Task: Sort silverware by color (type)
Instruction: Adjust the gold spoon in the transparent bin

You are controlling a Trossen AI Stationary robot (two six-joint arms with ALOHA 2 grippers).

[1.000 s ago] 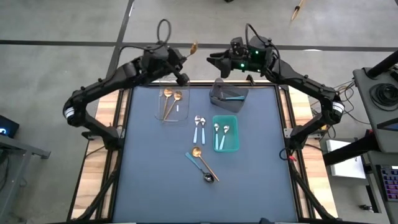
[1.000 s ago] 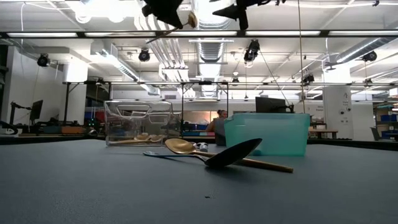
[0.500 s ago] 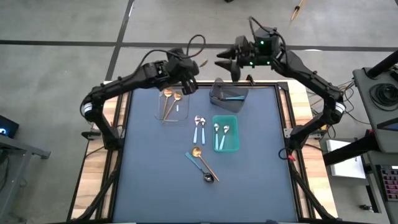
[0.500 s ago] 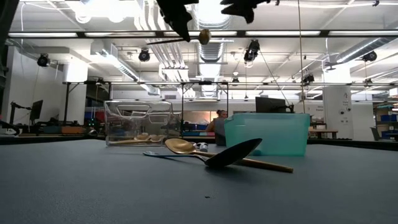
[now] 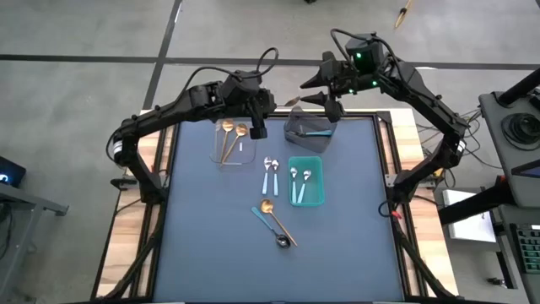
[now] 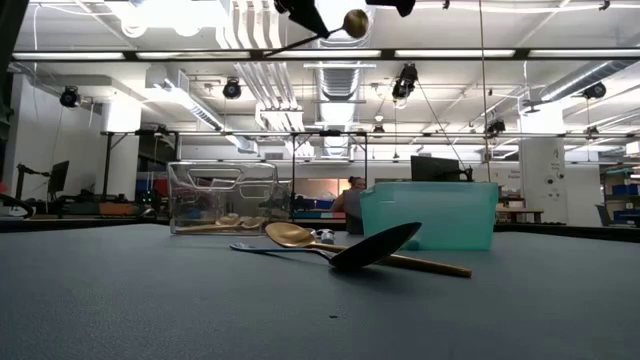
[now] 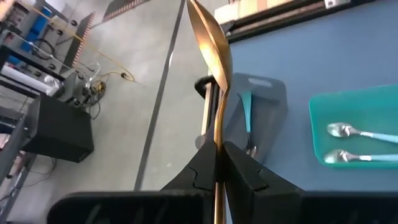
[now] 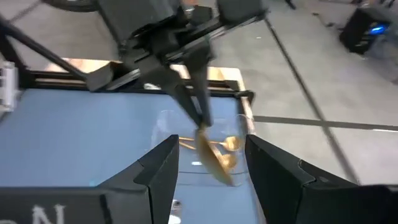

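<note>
My left gripper (image 5: 272, 105) is shut on a gold spoon (image 7: 214, 74), high above the table's far edge between the clear bin (image 5: 232, 143) and the grey bin (image 5: 310, 127). Its bowl (image 6: 354, 22) points toward my right gripper (image 5: 314, 91), which hangs open and empty above the grey bin's far side. The clear bin holds two gold spoons (image 5: 231, 135). A teal-handled spoon (image 5: 318, 132) lies in the grey bin, and two light-blue-handled ones (image 5: 299, 184) in the teal bin (image 5: 318, 201). Flat on the mat lie two light-blue spoons (image 5: 270, 173), a gold spoon (image 5: 277, 218) and a dark teal-handled spoon (image 5: 272, 226). My left gripper pinches the gold spoon's handle (image 7: 217, 146) between its two fingers, some way behind the bowl. The spoon lies along the fingers, with the bowl (image 7: 210, 37) sticking out ahead and the handle's rest running back between them. It is lifted clear, high over the table.
The near end of the blue mat (image 5: 219, 253) is bare. Wooden strips (image 5: 135, 219) run along both table sides. The two grippers face each other closely over the far edge. In the low view, the crossed gold and dark spoons (image 6: 350, 250) lie before the clear and teal bins.
My left gripper has carried the gold spoon toward the table's right edge, from behind the clear bin toward the grey bin, rolling as it went; the spoon stays lifted clear. My right gripper has rolled, tipped up and shifted a little, staying open.
</note>
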